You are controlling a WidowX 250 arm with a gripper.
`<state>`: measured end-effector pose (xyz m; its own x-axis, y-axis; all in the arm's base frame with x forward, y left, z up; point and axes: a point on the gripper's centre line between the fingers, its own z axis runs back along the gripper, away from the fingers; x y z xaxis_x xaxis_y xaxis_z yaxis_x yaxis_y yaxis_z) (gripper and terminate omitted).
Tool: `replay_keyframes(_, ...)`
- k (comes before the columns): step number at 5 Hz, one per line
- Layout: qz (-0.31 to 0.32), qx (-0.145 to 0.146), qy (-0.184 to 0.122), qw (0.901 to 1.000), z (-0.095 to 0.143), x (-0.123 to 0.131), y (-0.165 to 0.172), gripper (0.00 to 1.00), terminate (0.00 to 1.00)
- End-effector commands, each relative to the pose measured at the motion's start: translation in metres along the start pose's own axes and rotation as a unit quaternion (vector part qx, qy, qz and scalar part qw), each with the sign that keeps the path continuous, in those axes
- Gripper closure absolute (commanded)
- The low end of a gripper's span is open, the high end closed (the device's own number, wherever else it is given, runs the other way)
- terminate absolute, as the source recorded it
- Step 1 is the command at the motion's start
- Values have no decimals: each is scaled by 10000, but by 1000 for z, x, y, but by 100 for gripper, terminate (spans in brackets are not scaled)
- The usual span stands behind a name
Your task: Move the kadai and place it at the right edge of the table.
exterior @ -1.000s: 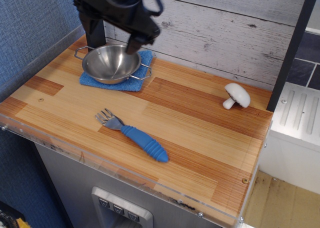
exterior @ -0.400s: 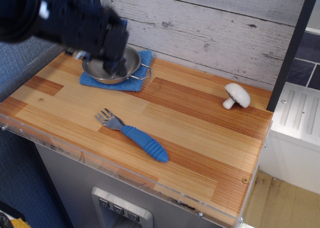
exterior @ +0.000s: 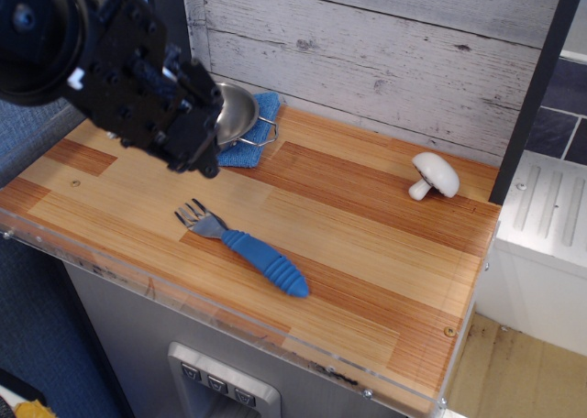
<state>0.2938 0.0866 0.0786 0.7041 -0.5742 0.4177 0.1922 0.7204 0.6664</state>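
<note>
Kadai at the back left of the table, half hidden by the arm.

The shiny steel kadai (exterior: 237,114), one wire loop handle showing, sits on one blue cloth (exterior: 249,141) near the plank wall. The black gripper (exterior: 188,134) covers its left side; I cannot tell whether the fingers are spread or pinching it. On the striped wooden table (exterior: 367,244) lie one fork with a ribbed blue handle (exterior: 248,248) and one white mushroom (exterior: 433,175).

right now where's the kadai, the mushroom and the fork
kadai (exterior: 240,112): main camera view, on the shiny right wall of the bowl
mushroom (exterior: 438,171): main camera view, on the white cap
fork (exterior: 266,261): main camera view, on the blue handle
</note>
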Motion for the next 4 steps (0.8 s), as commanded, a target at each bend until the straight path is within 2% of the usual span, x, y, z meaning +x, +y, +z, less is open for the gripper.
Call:
replay_keyframes(1,-522,78,-92,9986,-20,16,8,0,0)
replay_keyframes(2,-706,60,-69,9975,-32,20,1,0,0)
replay_keyframes(4,-839,-355,255,9955,-52,26,-12,0,0)
